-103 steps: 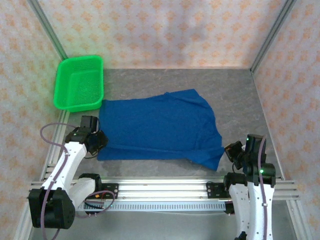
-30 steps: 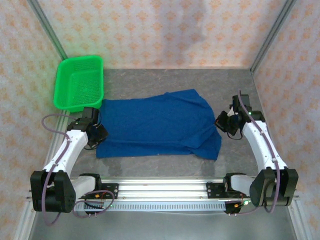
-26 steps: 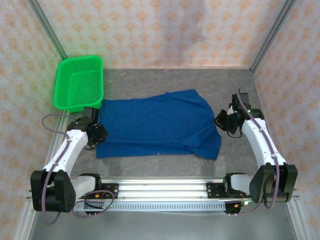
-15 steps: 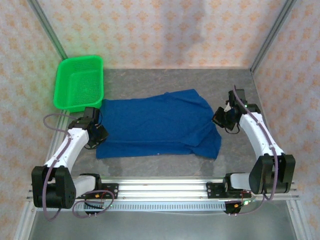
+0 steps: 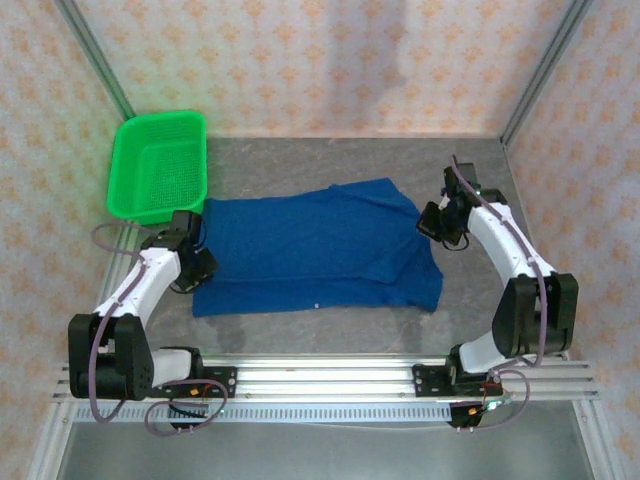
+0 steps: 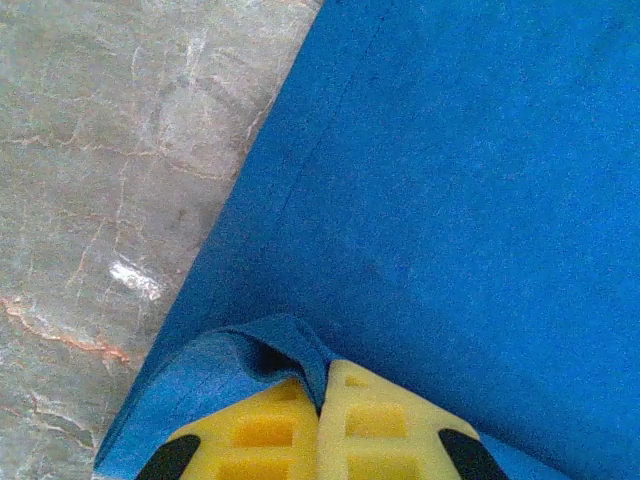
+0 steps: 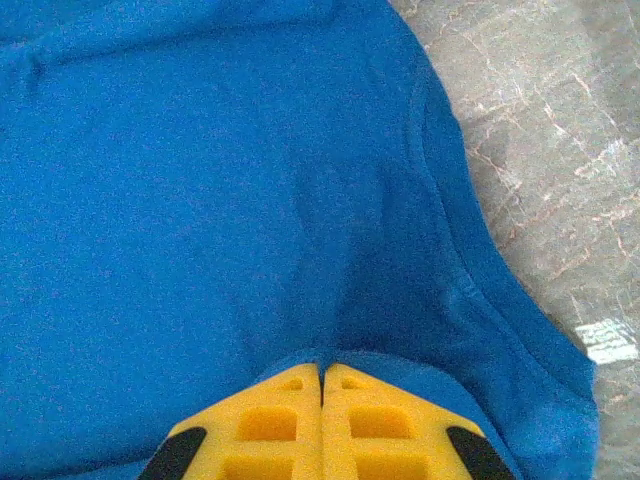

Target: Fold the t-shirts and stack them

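The royal-blue t-shirt (image 5: 315, 250) lies spread on the grey table, plain side up, with a small white speck near its front hem. My left gripper (image 5: 196, 266) sits at the shirt's left edge. In the left wrist view it (image 6: 325, 372) is shut, with a raised fold of the blue cloth (image 6: 480, 180) pinched between the yellow fingers (image 6: 385, 420). My right gripper (image 5: 433, 222) is at the shirt's far right edge. In the right wrist view it (image 7: 322, 368) is shut on the cloth (image 7: 200, 180) by the sleeve seam.
A green plastic basket (image 5: 163, 119) stands at the back left, close to the shirt's far left corner. Bare marbled grey table (image 5: 470, 300) runs right of the shirt and behind it. Metal frame posts and patterned walls close in the sides and the back.
The right gripper has moved away from me and slightly left along the shirt's right edge, drawing the cloth with it. The left gripper has barely shifted. Both jaws stayed shut.
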